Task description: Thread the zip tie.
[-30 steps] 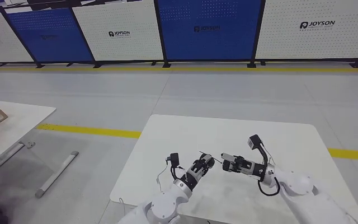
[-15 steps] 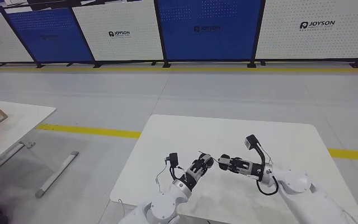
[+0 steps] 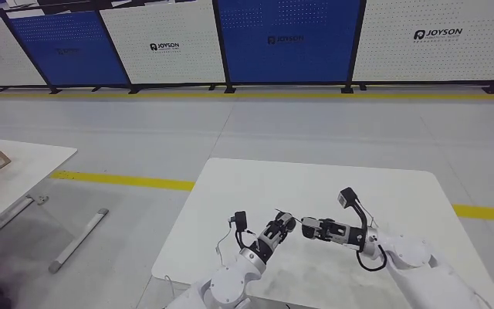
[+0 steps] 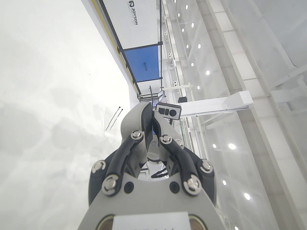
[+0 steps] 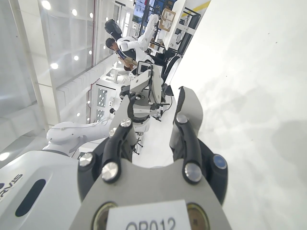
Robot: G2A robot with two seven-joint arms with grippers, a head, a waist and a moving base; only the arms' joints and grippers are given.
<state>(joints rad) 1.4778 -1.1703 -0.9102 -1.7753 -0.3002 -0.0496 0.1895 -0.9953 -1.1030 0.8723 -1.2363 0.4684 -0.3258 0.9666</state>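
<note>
My left gripper is shut on a thin black zip tie, whose free end sticks out past the fingertips. In the top view that gripper hovers low over the white table, with the zip tie pointing towards my right gripper. My right gripper faces it from the right, a small gap apart. In the right wrist view the right gripper is open with nothing between its fingers, and the left gripper stands just beyond them with the zip tie.
Two spare black zip ties lie side by side on the table beyond the left gripper. The table's front edge runs close under the left arm. A second white table stands far left.
My right gripper has shifted a little to the left, closing the gap to the left gripper. The left arm and its zip tie have stayed put.
</note>
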